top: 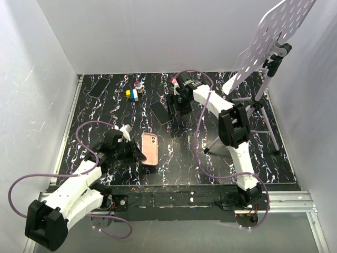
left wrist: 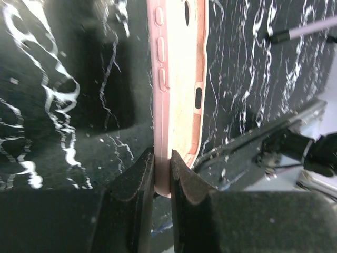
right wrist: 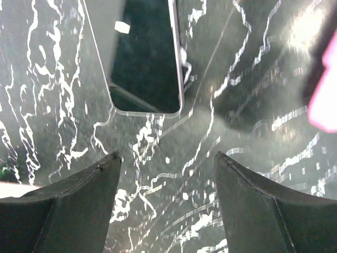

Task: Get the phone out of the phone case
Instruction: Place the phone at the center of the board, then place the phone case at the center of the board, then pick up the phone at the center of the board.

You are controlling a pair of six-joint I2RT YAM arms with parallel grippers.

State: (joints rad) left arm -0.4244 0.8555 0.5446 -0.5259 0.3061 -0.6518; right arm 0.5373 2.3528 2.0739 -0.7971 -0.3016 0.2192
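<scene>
The pale pink phone case [top: 149, 148] is held open side up above the black marbled table, its camera cutout at the far end. My left gripper [top: 138, 154] is shut on the case's near left edge; in the left wrist view the case [left wrist: 179, 79] runs away from the pinching jaws of that gripper [left wrist: 162, 174]. Nothing sits inside the case. A slim black phone [top: 159, 112] lies bare, screen up, at mid table. My right gripper [top: 176, 107] is open and empty just beside it, and the right wrist view shows the phone [right wrist: 145, 52] ahead of that gripper [right wrist: 166, 158].
A second bare black phone [top: 98, 88] lies at the far left. Small coloured toys [top: 134, 93] stand at the back. A tripod [top: 258, 113] with a perforated white plate [top: 271, 37] stands at the right. A blurred pink thing [right wrist: 324, 100] shows at the right wrist view's edge.
</scene>
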